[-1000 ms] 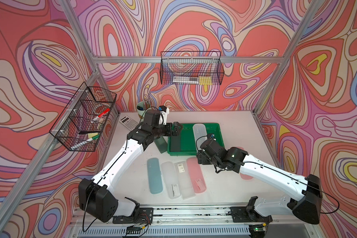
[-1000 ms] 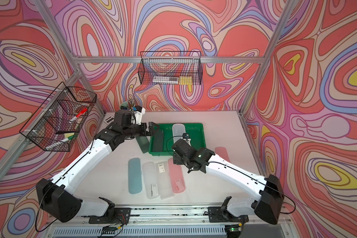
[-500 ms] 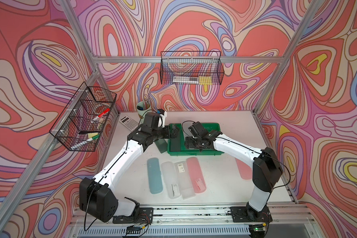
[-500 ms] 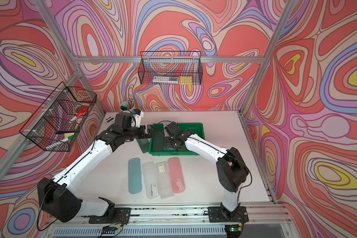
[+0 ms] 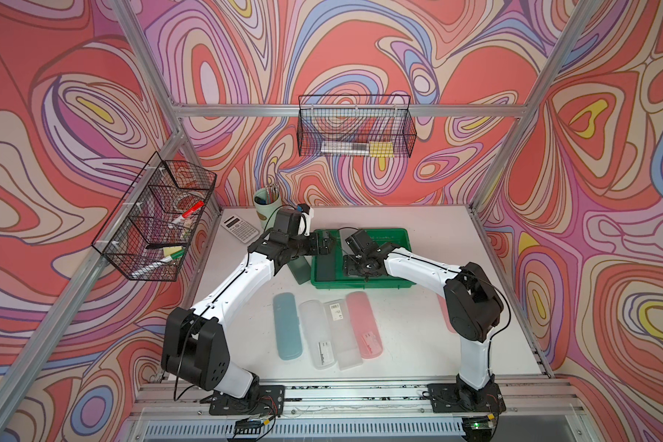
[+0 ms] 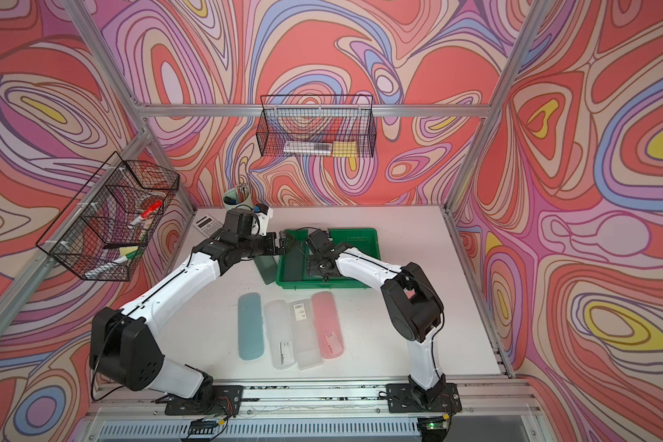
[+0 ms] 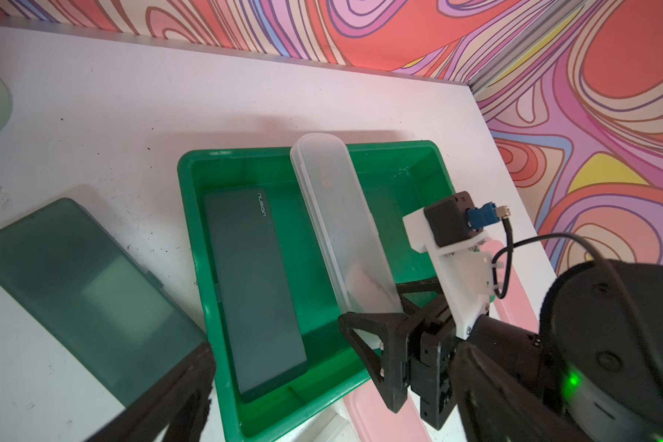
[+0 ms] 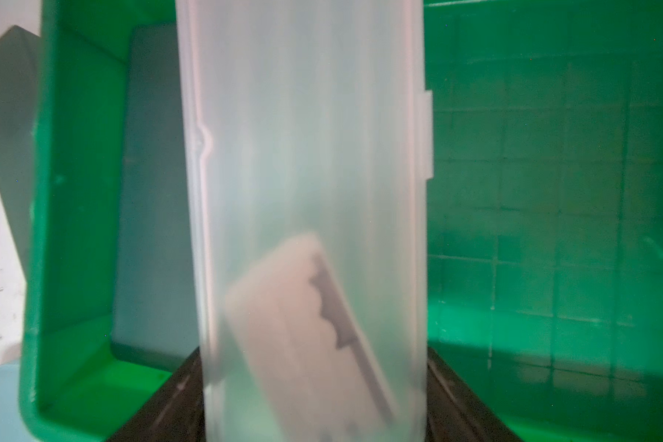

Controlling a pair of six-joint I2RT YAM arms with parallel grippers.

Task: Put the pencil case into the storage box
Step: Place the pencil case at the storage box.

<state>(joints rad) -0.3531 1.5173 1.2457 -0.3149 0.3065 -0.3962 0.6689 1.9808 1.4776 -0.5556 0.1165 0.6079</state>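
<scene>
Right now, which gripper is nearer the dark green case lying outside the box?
Left. The left gripper hovers beside the dark green case, at the storage box rim; the right gripper is over the box, gripping the clear pencil case.

Arms: two, left arm [image 5: 242, 283] and right arm [image 5: 418, 264].
Grippers: two, left gripper [image 5: 325, 245] and right gripper [image 7: 393, 310].
Storage box [image 5: 397, 241]: one.
Pencil cases: eight in all.
Clear: three, table clear case [image 5: 317, 335], barcoded clear case [image 5: 341, 333], gripped clear case [image 7: 341, 229].
Pink: two, front pink case [image 5: 362, 325], right pink case [image 7: 525, 306].
Teal: one, teal case [image 5: 288, 327].
Dark green: two, boxed dark case [image 7: 253, 287], table dark case [image 7: 81, 279].
Wire baskets: two, side basket [image 5: 157, 222], back basket [image 5: 355, 132].
Calculator [image 5: 240, 228]: one.
Cup [image 5: 267, 204]: one.
Table [image 5: 418, 344]: one.
</scene>
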